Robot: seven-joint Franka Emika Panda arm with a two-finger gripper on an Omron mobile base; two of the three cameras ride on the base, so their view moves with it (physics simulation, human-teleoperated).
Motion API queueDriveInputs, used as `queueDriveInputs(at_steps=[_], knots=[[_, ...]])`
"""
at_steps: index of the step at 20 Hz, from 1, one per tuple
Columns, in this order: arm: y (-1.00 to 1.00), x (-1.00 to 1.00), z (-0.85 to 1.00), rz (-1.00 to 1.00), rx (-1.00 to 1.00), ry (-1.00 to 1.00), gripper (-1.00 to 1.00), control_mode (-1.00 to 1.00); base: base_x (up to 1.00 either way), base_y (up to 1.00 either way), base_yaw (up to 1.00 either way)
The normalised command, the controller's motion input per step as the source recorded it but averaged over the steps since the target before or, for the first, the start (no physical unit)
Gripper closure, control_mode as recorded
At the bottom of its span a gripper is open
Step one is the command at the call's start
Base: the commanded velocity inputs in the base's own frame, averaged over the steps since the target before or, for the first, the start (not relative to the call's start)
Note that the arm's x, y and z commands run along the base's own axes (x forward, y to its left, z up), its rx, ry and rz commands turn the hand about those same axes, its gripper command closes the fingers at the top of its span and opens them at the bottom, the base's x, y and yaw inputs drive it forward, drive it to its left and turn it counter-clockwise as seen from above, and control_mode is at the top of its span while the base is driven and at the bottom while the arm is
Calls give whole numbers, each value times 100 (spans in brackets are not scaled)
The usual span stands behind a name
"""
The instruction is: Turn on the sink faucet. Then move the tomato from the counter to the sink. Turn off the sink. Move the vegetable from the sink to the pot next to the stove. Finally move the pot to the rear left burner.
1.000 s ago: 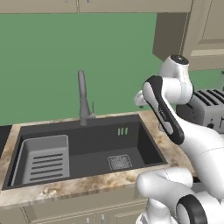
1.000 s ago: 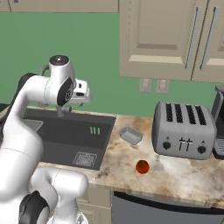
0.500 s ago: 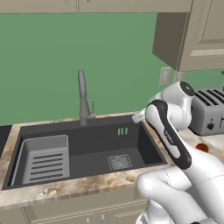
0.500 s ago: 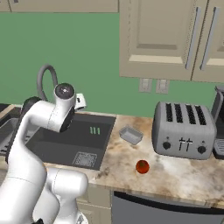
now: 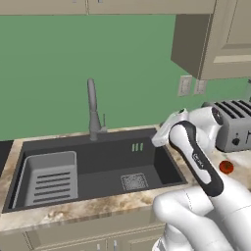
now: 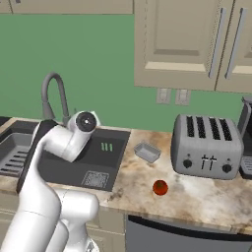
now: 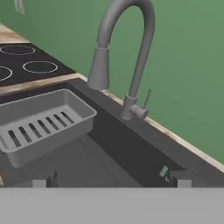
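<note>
The tall slim grey metal gooseneck sink faucet [image 7: 127, 48] stands at the back rim of the dark grey rectangular sink [image 5: 147, 159], its small thin lever [image 7: 147, 99] rising near-upright from the right side of the faucet base, just beside the stem. No water is visible at the spout, so step one of the task is judged not yet done. In the hand view the gripper [image 7: 109, 179] points toward the faucet over the basin, with its two dark fingertips [image 7: 43, 180] set wide apart at the bottom of the picture and nothing between them: jaws spread, empty. Key relation: the lever lies ahead of and above the fingertips, nearer the right-hand tip than the left, and well apart from both; its long axis runs roughly vertical, leaning slightly to the right in that view. Judgement: the hand must advance toward the back rim and rise so that a finger meets the lever's side to swing it. The light grey slotted tray insert [image 7: 43, 122] sits in the left part of the basin, off the approach line. The small round glossy red-orange tomato [image 6: 159, 187] rests on the beige and brown marbled stone counter [image 6: 197, 192], right of the sink and in front of the silver four-slot toaster [image 6: 206, 145], well apart from the gripper.
</note>
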Motion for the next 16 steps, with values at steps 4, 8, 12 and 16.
queueDriveInputs(at_steps=[4,8,12,16], knots=[[1,40,-4,15,2,-11,-100,-100,0,0,0],[0,62,-2,14,3,-10,-100,-100,0,0,0],[1,66,0,15,4,-10,-100,-100,0,0,0],[12,63,-2,13,1,-7,-100,-100,0,0,0]])
